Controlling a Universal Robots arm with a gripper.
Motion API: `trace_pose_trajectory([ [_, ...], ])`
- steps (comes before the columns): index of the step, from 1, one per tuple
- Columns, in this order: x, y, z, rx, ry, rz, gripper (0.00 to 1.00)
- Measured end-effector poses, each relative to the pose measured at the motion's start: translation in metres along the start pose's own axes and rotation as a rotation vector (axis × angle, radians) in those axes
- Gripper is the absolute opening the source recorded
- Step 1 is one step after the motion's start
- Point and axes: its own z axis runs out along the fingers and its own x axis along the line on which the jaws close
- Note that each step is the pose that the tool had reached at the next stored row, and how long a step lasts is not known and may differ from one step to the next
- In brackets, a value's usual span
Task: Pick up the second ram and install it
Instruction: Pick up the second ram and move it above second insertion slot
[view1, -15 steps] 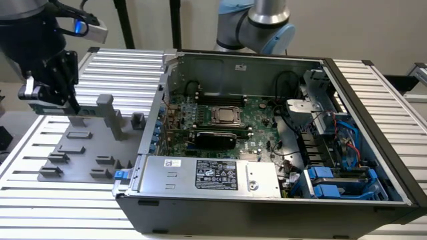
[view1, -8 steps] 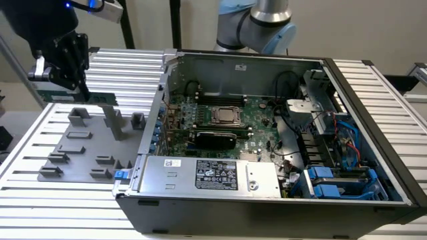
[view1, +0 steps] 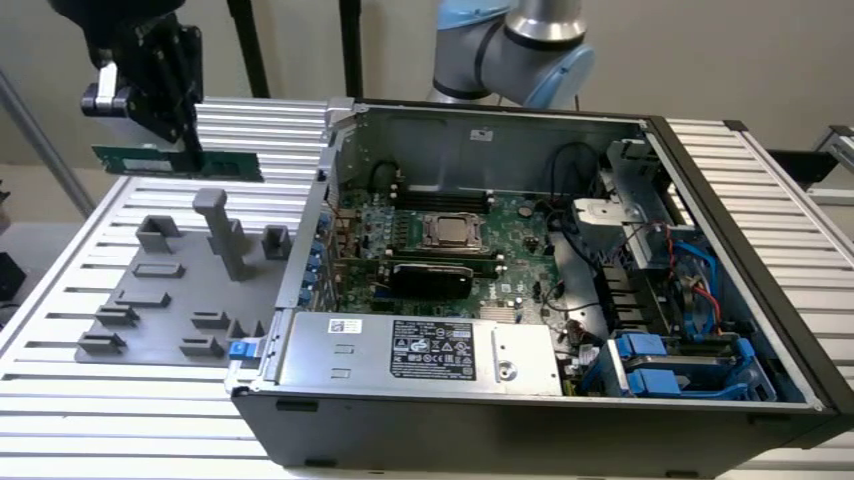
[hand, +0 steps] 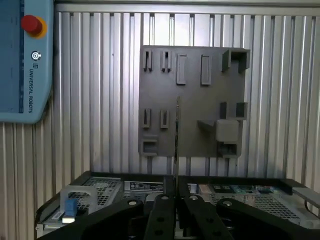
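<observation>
Over the gray fixture (view1: 160, 300), our claw (view1: 191, 150) clamps the second ram (view1: 134, 157).
We see it hanging clear of the table (view1: 134, 400), at the exterior view's left.

Plain beige wall (view1: 721, 60), ribbed aluminium tabletop (view1: 67, 250), dark stand legs (view1: 350, 50) behind, even indoor light

I'm looking into a robotics lab, slatted aluminium bench (view1: 120, 410), open PC case (view1: 467, 435) on it, gray fixture plate (view1: 174, 300), Universal Robots pendant (hand: 25, 75), arm (view1: 527, 55) overhead, plain wall behind.
</observation>
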Motion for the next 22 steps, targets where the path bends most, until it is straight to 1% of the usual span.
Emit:
trace_pose_trajectory([
  [3, -0.003, -0.0112, -0.0022, 0.0, 0.0001, 0.0, 0.0],
  [9, -0.009, -0.0341, -0.0025, 0.0, 0.0, 0.0, 0.0],
  [22, -0.02, -0.0927, -0.0016, 0.0001, 0.0, 0.0, 0.0],
])
